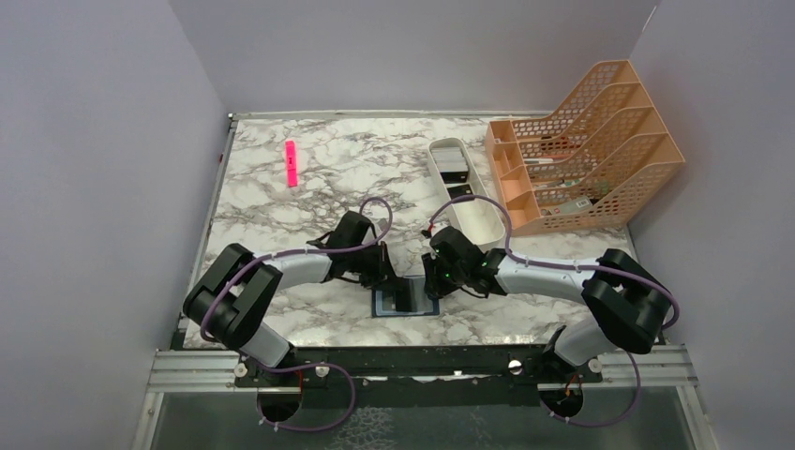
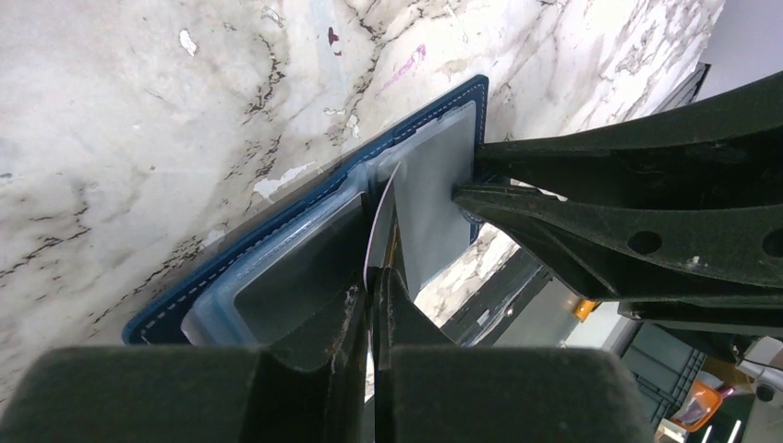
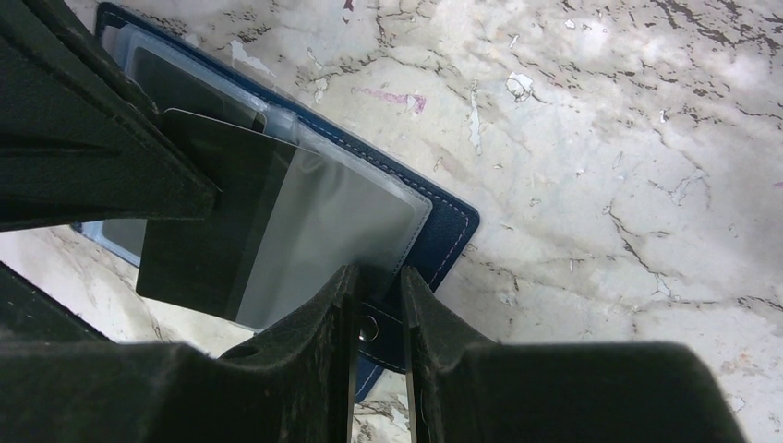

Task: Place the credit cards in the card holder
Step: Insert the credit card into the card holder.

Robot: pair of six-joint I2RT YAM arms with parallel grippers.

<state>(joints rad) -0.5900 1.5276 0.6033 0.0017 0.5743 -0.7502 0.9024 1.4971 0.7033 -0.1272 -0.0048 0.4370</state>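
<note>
**Card half into sleeve, both hands on the job**

Thin black rectangular credit card (image 3: 208,231): matte, plain face, no readable print. Stands tilted over the open holder, far edge tucked under a clear plastic sleeve (image 3: 342,221), near part still out in the open. Edge-on from the left wrist view it shows as a thin pale line.

Small navy-blue folding card holder (image 3: 443,226): lies open and flat on the bench (image 1: 309,197), near the front edge, between the two arms. Pale stitching round the border, lighter blue inside, stacked clear sleeves, a metal snap (image 3: 369,328) on a short tab at one side.

Left hand (image 2: 374,281): clenched on the card's near edge, fingers pressed together with the card between them.

Right hand (image 3: 379,277): fingers straddle the snap tab, tips pinching the holder's edge where the sleeve ends. Narrow gap between the fingers, filled by the tab.

The two hands face each other across the holder, tips close.

Rest of the white-and-grey marble bench:
- long white oval tray (image 1: 480,223) far right of centre, dark flat pieces in its far half, can't tell what
- orange mesh file rack (image 1: 600,141) at the far right corner, just beside the tray
- pink marker (image 1: 291,162) far left, well apart
</note>
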